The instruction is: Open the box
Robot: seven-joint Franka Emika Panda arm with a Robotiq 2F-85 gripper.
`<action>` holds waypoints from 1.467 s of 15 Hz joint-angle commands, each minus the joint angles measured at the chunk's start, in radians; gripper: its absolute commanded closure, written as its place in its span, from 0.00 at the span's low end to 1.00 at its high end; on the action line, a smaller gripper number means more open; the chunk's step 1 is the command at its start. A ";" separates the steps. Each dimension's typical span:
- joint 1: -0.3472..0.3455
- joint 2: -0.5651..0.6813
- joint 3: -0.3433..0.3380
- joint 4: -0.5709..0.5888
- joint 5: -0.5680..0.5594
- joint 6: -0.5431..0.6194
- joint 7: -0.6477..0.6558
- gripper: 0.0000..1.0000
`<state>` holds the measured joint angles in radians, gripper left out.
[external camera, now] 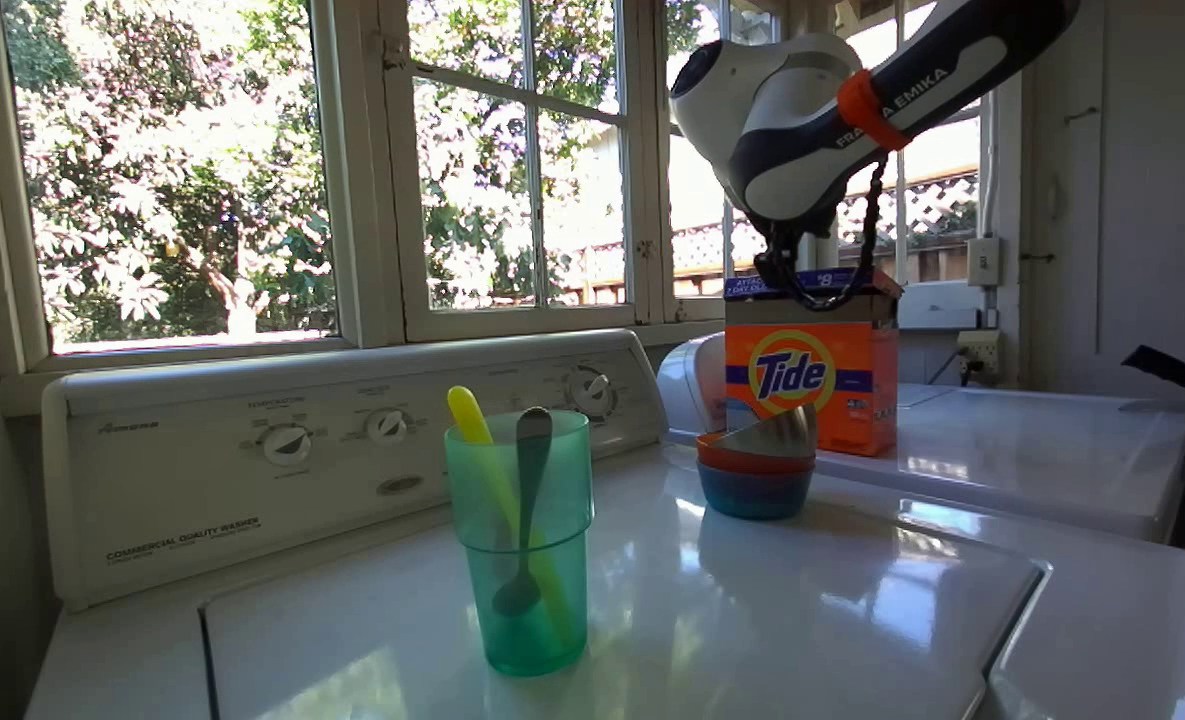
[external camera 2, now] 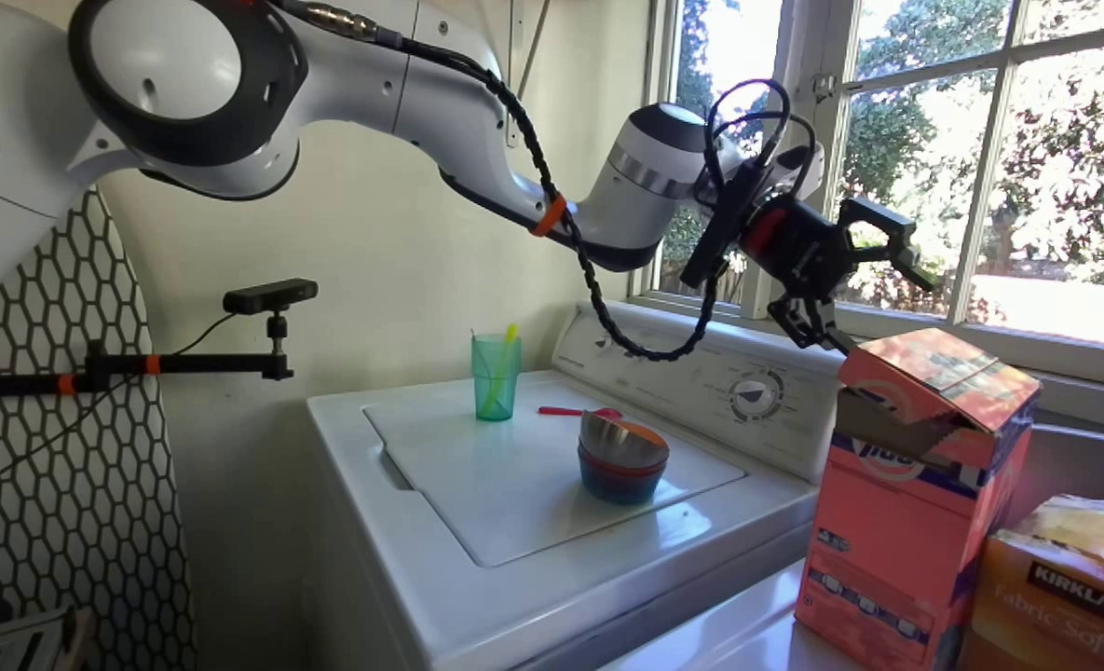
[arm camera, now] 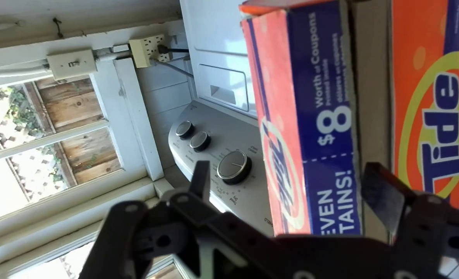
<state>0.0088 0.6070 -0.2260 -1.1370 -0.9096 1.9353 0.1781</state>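
box (external camera 2: 887, 531): lid (external camera 2: 957, 368) partly raised | end effector (arm camera: 291, 181): spread wide, near lid

Upright orange Tide box (external camera: 812, 365), blue-edged lid (external camera 2: 943, 373) ajar

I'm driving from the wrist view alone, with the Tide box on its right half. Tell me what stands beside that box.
Observer: In an exterior view, a Kirkland box stands close beside the Tide box.
Operator: Noted. Report anything hanging loose.
Observer: A braided cable sags in a loop below the arm; it shows in both exterior views.
Operator: Finish with the washer: name what stands on it nearest the Tide box.
Observer: A stack of bowls.
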 commanded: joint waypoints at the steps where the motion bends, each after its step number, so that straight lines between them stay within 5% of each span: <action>1: -0.008 0.024 0.014 0.018 -0.023 -0.025 -0.039 0.00; 10: -0.020 0.020 0.024 0.020 0.005 -0.027 -0.005 0.00; 22: -0.069 0.106 0.017 0.221 0.146 -0.118 0.061 0.00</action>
<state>-0.0412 0.6796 -0.2140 -0.9952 -0.8087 1.8557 0.2217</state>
